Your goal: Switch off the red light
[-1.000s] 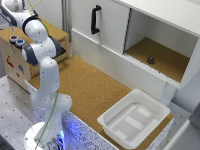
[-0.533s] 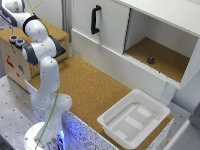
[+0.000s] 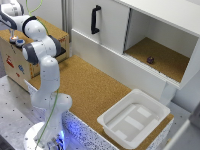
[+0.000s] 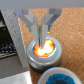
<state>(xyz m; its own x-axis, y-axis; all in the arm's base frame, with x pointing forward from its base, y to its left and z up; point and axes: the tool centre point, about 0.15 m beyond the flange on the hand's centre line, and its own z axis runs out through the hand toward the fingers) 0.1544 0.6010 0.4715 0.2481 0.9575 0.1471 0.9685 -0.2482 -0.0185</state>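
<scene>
The gripper (image 4: 40,36) points straight down at the red light (image 4: 43,49), its two pale fingers (image 4: 31,24) drawn together so the tips meet with no gap between them. They grasp nothing; the joined tips rest on, or just above, the lamp's glowing centre (the wrist view is too blurred to settle which). The lamp glows orange-red inside its light grey rim, so it is lit. Just beside it, on the near side of the gripper, a blue button (image 4: 58,77) of the same round form shows only in part at the picture's edge. Both sit on a cork surface (image 4: 67,25). In the exterior view the arm (image 3: 41,55) reaches over a wooden box (image 3: 15,57) at the exterior view's left, well apart from the white tray (image 3: 134,119) and the open cabinet (image 3: 160,50).
</scene>
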